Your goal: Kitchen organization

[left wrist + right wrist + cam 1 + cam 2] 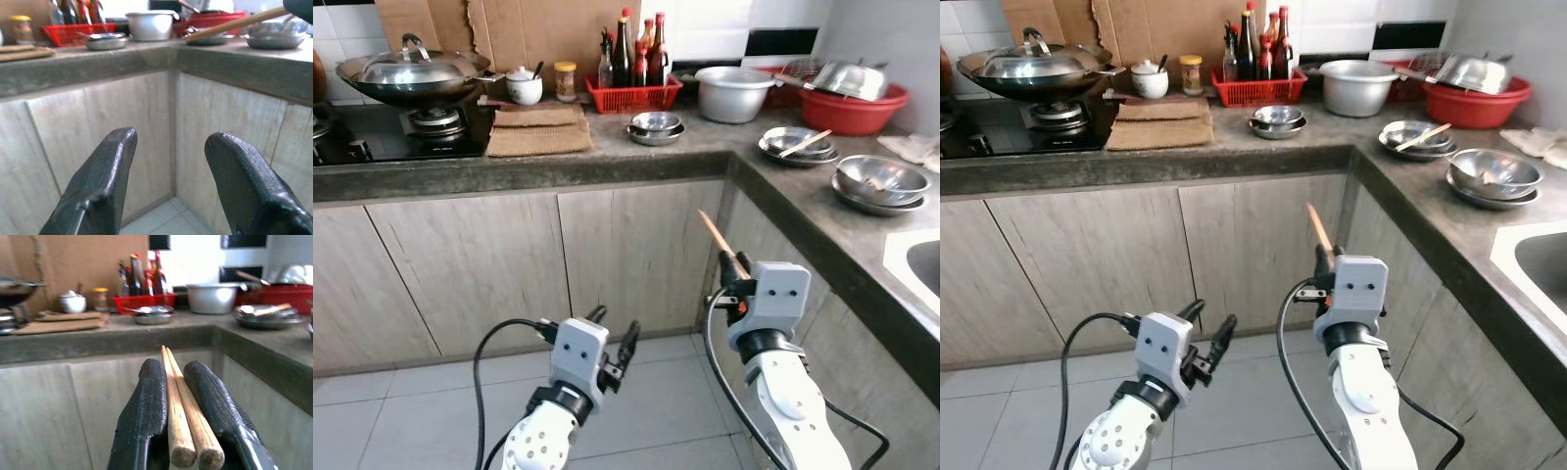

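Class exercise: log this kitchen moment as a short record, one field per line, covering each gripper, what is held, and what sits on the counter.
right gripper: right gripper shut on a pair of wooden chopsticks, raised in front of the cabinets
left gripper: left gripper open, holding nothing, raised in front of the cabinets
counter corner: steel bowls, white pot
counter right: steel dishes, one with a chopstick across it; red basin
counter left: lidded wok on the stove, red basket of bottles

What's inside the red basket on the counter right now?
The red basket holds several upright bottles with dark contents and red caps. Its wall hides their lower parts and the basket floor, so anything smaller lying in there cannot be seen.
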Tool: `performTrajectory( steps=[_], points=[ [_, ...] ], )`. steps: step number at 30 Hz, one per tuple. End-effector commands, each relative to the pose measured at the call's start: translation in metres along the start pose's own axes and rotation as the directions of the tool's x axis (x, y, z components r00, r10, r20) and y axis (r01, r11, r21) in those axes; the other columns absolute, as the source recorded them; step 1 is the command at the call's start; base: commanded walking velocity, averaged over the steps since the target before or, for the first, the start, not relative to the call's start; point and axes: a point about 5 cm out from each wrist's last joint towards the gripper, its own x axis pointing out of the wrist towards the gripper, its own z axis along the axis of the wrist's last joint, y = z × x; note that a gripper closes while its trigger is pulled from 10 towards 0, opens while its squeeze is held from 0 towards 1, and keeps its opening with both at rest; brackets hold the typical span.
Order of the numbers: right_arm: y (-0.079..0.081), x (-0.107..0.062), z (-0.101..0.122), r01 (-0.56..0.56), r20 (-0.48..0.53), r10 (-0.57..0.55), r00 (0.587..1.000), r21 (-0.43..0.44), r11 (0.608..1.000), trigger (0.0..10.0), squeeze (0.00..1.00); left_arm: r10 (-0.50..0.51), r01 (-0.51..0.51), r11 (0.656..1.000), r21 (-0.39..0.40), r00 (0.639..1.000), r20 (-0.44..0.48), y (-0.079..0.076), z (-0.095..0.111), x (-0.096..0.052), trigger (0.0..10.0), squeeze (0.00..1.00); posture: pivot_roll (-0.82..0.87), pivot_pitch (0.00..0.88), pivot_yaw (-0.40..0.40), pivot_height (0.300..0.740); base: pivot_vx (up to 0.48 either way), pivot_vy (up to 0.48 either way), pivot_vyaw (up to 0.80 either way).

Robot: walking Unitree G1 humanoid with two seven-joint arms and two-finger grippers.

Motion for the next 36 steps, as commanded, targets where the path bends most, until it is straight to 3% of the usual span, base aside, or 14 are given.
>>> performTrajectory(
  steps=[1, 11, 36],
  points=[
    [-0.003, 0.0017, 0.0058, 0.007, 0.024, -0.007, 1.0, -0.004, 1.0, 10.0, 0.0, -0.012, 0.012, 1.0, -0.005, 1.0, -0.003, -0.0038, 0.0, 0.0008, 10.0, 0.0, 0.02, 0.0, -0.019, 0.74, 0.0, 0.0, 0.0],
    [-0.0031, 0.0016, 0.0062, 0.007, 0.024, -0.007, 1.0, -0.004, 1.0, 10.0, 0.0, -0.013, 0.012, 1.0, -0.017, 1.0, -0.013, -0.0036, -0.0018, -0.0003, 10.0, 0.0, 0.02, 0.0, -0.011, 0.74, 0.0, 0.0, -0.05],
    [-0.0016, 0.003, 0.0053, 0.014, 0.013, -0.014, 1.0, 0.001, 1.0, 10.0, 0.0, -0.005, 0.005, 1.0, -0.019, 1.0, -0.011, -0.0012, -0.0006, 0.0006, 10.0, 0.0, 0.02, 0.0, -0.011, 0.74, 0.0, 0.299, -0.8]
  ],
)
